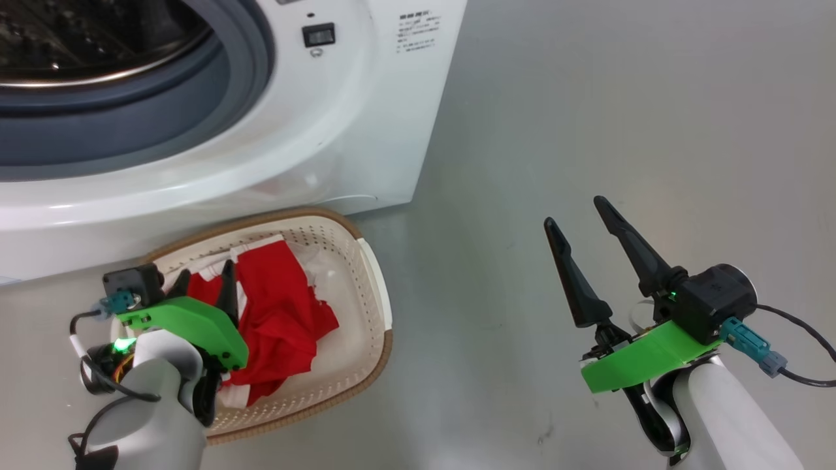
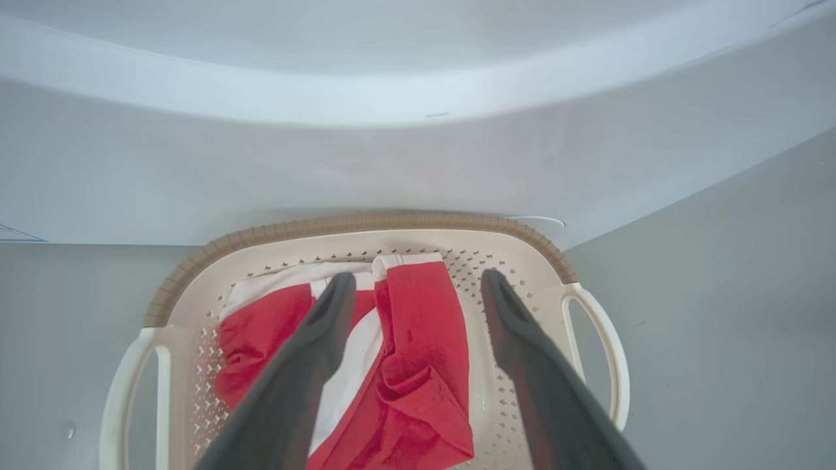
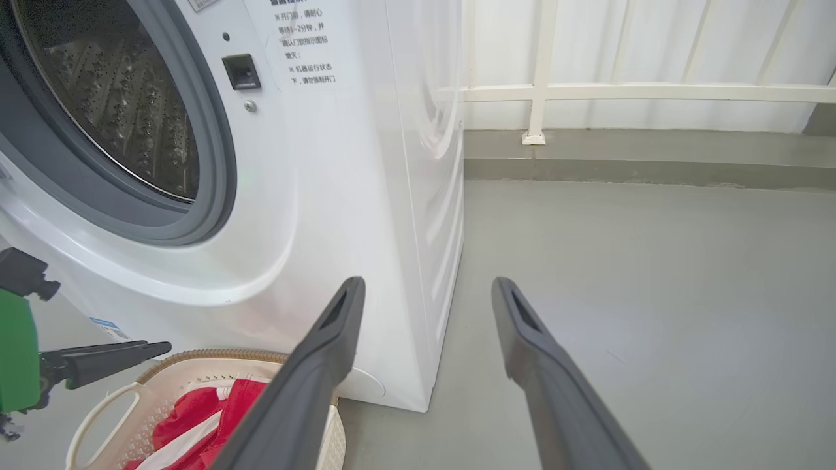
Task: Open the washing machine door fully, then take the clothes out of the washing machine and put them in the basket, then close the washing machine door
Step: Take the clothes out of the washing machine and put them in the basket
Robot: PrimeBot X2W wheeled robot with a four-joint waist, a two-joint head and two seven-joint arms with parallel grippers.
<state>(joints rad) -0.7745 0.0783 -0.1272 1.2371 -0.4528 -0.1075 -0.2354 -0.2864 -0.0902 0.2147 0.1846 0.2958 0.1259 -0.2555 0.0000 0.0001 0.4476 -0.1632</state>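
Left gripper (image 1: 204, 286) over basket (image 1: 386, 307), fingers (image 2: 294, 385) wide, empty: clothes (image 1: 281, 313) lie loose below. Right gripper (image 1: 573, 214) wide, empty, parked right, clear of washer (image 1: 366, 130).

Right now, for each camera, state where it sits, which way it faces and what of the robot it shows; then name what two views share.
Head view: on the head, facing down at the washing machine and basket; left gripper and right gripper show, open.
Left wrist view: on the left wrist, looking past its fingers into the basket at the clothes.
Right wrist view: on the right wrist, facing the machine's corner and floor between its fingers.
Both wrist views show basket and clothes.
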